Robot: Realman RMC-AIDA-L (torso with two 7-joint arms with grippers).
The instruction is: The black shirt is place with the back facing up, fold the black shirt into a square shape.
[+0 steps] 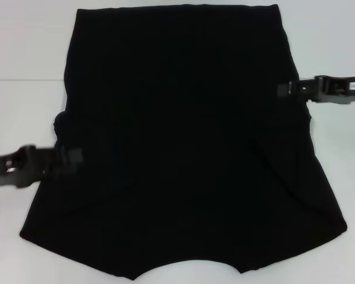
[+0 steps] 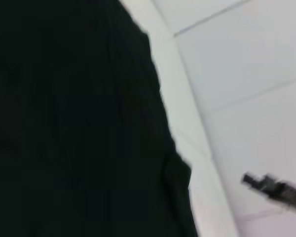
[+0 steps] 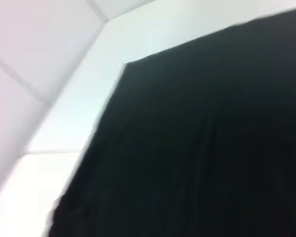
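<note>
The black shirt lies flat on the white table, plain side up, with both sleeves folded inward so its sides run nearly straight. It fills much of the left wrist view and the right wrist view. My left gripper is at the shirt's left edge, about halfway down. At the right edge, higher up, my right gripper has its tip over the cloth. The right gripper also shows far off in the left wrist view.
Bare white tabletop borders the shirt on the left and right. The table's edge and the pale tiled floor beyond it show in the wrist views.
</note>
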